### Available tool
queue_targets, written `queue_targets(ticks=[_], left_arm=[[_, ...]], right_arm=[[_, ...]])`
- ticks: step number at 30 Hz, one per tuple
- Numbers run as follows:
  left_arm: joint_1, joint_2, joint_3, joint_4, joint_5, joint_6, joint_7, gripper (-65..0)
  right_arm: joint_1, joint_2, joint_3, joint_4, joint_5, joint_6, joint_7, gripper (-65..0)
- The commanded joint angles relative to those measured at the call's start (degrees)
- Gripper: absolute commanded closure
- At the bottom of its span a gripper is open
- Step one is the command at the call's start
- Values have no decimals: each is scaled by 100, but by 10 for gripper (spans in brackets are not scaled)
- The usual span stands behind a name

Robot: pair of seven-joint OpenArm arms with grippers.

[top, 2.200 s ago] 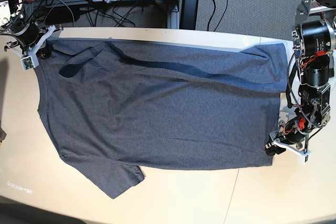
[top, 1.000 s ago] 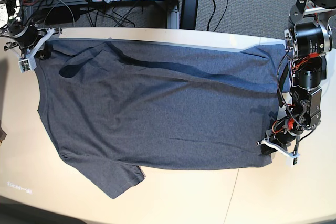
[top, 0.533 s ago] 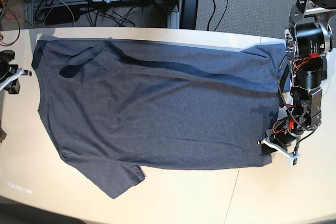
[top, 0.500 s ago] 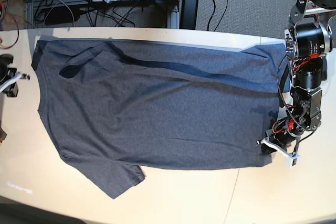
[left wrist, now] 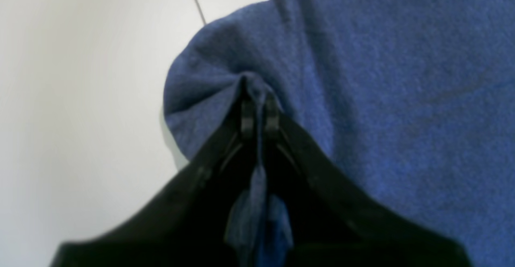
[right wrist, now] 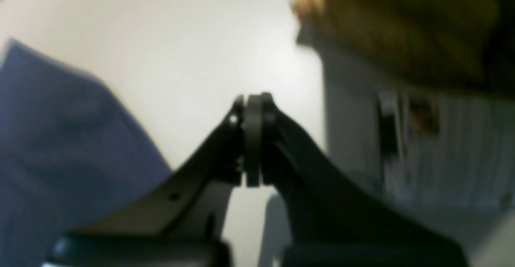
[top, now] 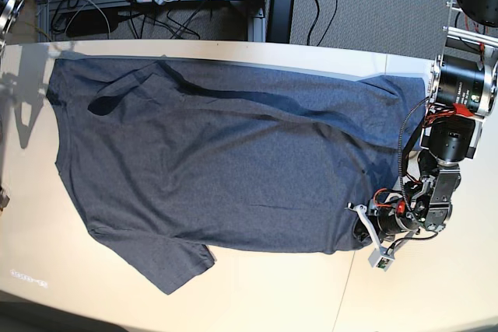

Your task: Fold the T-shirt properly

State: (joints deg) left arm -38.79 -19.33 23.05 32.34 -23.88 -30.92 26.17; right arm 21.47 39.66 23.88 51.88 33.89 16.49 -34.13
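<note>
Presently the large dark heather-grey short-sleeved cotton T-shirt (top: pixel 226 161) lies spread flat across the pale surface (top: pixel 257 301), plain side up, with one sleeve at the lower left of the base view and the hem toward that view's right. No fold is yet laid over; the task is judged to be at the gripping-and-drawing stage.

Left fingers (left wrist: pixel 257 118): closed on a pinch of the T-shirt's lower hem corner. The left wrist view shows cloth bunched into a peak at the tips, with a strip of fabric trailing back between them. The grip at a corner is judged to serve for carrying that edge over the body of the garment. The left arm (top: pixel 447 145) is bent downward along the surface's right edge in the base view, its wrist turned inward toward the cloth.

Right fingers (right wrist: pixel 252 138): pressed together, holding nothing. They hover above bare surface, the T-shirt's edge well to one side. The right arm is barely visible at the upper left edge of the base view; its pose cannot be judged.
</note>
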Motion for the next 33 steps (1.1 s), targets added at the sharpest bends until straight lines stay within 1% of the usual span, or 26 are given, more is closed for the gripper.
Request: queue_targets(ticks=[1,5,9,13,17,18,19,21,22,23,24,25,28,33], left_arm=[[-214,-55,-9,76,-28,-39,-66,0],[-212,-74,-9,76,-26,-42,-57,0],[-214,-68,-9,76,-26,-39,-24,0],[-219,-68,-9,76,-24,-39,-22,0],[-214,-76,-9,76,-24,-39,-22,0],[-212,-85,-9,76,-24,-39,-22,0],[-212,-94,-9,76,-24,-39,-20,0],[-214,-120,-9,76,-26,-39,-22,0],[-216,-133,-9,76,-24,-39,-20,0],[-214,-136,-9,76,-26,-39,-20,0],[-214,-136,-9,76,-24,-39,4,0],[-214,-133,-9,76,-26,-39,26,0],[-216,-129,-9,76,-31,-37,22,0],[-214,-131,-9,76,-26,-39,48,0]], right_arm=[[258,111,-24,-153,-26,321,184,0],[1001,-70,-164,-1252,-170,319,461,0],[1528,-422,-166,-2140,-581,323,531,0],[1580,-748,-166,-2323,-949,326,802,0],[1596,-850,-168,-2319,-942,330,874,0],[1596,-852,-168,-2319,-942,330,905,-11],[1596,-852,-168,-2319,-949,345,907,-66],[1596,-850,-168,-2321,-946,490,905,-196],[1596,-855,-168,-2319,-949,498,905,-255],[1596,-855,-168,-2321,-949,496,903,-293],[1596,-857,-177,-2321,-949,498,885,-306],[1596,-859,-205,-2321,-951,507,883,-306],[1596,-874,-420,-2321,-949,734,883,-306],[1585,-992,-1058,-2323,-951,734,890,-306]])
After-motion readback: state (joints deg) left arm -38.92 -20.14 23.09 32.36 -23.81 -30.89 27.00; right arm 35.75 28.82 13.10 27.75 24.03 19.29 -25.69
